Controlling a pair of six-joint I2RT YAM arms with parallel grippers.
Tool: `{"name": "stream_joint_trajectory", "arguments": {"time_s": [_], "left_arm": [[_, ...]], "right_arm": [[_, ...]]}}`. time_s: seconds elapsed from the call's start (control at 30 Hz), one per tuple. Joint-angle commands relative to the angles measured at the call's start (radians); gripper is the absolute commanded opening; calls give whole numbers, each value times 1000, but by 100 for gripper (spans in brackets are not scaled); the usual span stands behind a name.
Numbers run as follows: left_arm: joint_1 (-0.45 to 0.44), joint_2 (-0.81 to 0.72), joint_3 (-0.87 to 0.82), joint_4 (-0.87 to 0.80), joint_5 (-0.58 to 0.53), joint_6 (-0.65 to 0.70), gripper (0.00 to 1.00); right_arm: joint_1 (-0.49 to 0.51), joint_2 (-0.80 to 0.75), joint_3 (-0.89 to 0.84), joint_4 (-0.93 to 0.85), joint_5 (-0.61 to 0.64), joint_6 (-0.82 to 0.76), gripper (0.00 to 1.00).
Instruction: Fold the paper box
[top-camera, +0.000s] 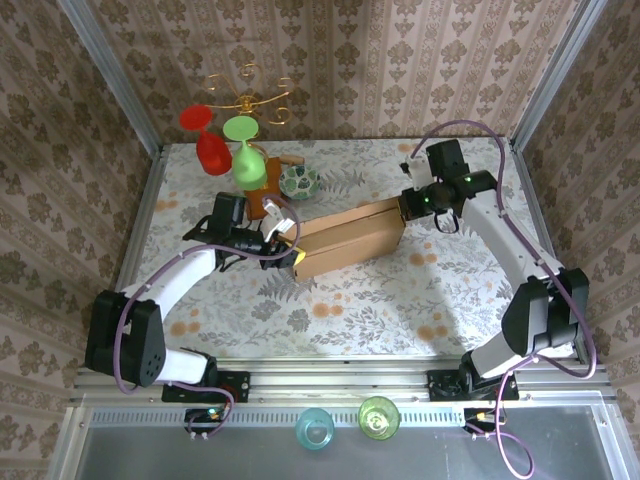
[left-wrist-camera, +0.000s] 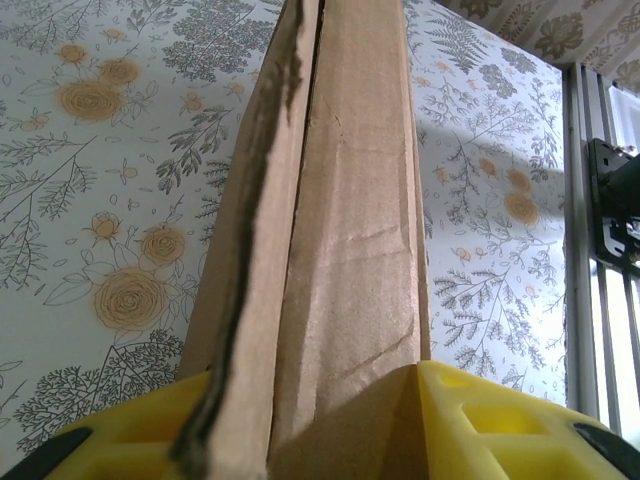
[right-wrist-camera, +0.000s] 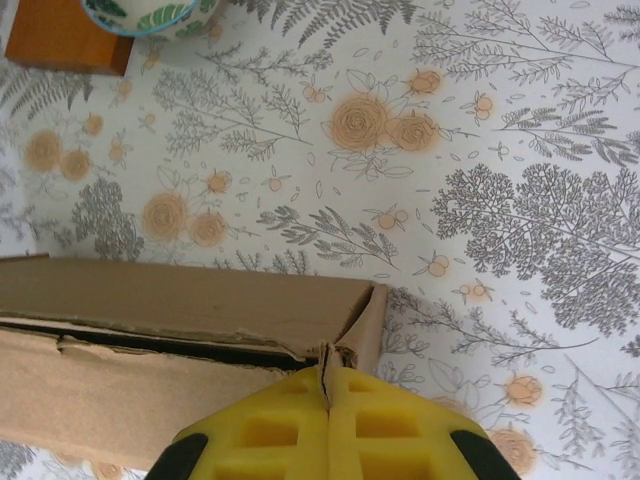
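Clamped at one end between jaws of left gripper (left-wrist-camera: 310, 385), far corner pinched in fully closed right gripper (right-wrist-camera: 328, 385) — tan-brown cardboard paper box (top-camera: 350, 238) on floral-print table (top-camera: 400, 300).

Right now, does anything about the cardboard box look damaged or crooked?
Yes. The paper box lies slanted across the table, and its panel shows wrinkles in the left wrist view. Its long seam gapes with a ragged edge, and the corner pinched by the right gripper looks frayed.
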Motion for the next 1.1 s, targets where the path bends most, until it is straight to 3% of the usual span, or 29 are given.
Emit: {"name": "stream_joint_trajectory", "arguments": {"time_s": [0.0, 0.63, 0.83, 1.07], "left_arm": [[19, 11, 24, 25, -29, -47, 43], [25, 11, 40, 41, -80, -130, 51], [25, -8, 31, 105, -78, -218, 51], [25, -66, -13, 210, -95, -320, 59]], "right_arm": [[18, -54, -64, 61, 17, 99, 0], [48, -125, -258, 220, 108, 216, 0], [61, -164, -298, 244, 136, 238, 0], [65, -174, -306, 244, 171, 239, 0]]}}
